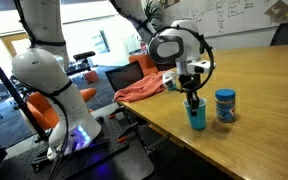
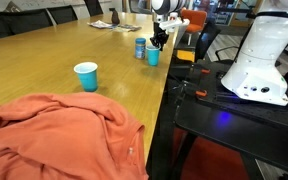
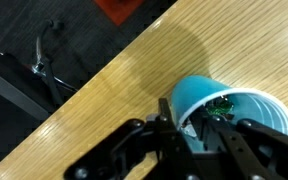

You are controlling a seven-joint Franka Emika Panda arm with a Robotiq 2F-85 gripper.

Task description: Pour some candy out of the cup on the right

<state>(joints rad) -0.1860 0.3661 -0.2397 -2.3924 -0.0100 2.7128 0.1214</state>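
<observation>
**Exterior view, arm side.** The gripper (image 1: 191,96) is hanging straight down over the cup (image 1: 195,116), with its tips reaching the rim. The cup is standing upright near the edge of the desk (image 1: 269,85), just beside a blue lidded jar (image 1: 225,105) and seemingly not touching it. An orange cloth (image 1: 142,88) is lying farther back. The jaws are showing too small here to read.

**Exterior view, down the desk.** The cup (image 2: 153,57) is sitting at the far end by the edge, with the jar (image 2: 140,47) beside it and the gripper (image 2: 159,42) above. Another blue cup (image 2: 86,76) is standing alone mid-desk, well apart from them.

**Wrist view.** You are looking down into the cup (image 3: 239,98). The candy (image 3: 220,108) is lying in a small heap at the bottom. The jaws are straddling the near wall, one seemingly inside the rim and one outside. I cannot tell whether they are pinching it or only spread around it.

**Handling (judgement).**
- The cup is looking thin-walled and light, so a hard squeeze is likely to buckle it.
- Its smooth, tapering side is inviting a slip, so a hold across the wall at the rim seems the safer one.
- The candy is tiny and free-rolling, so a slow tilt is looking wise.
- Tip it away from the jar.
</observation>
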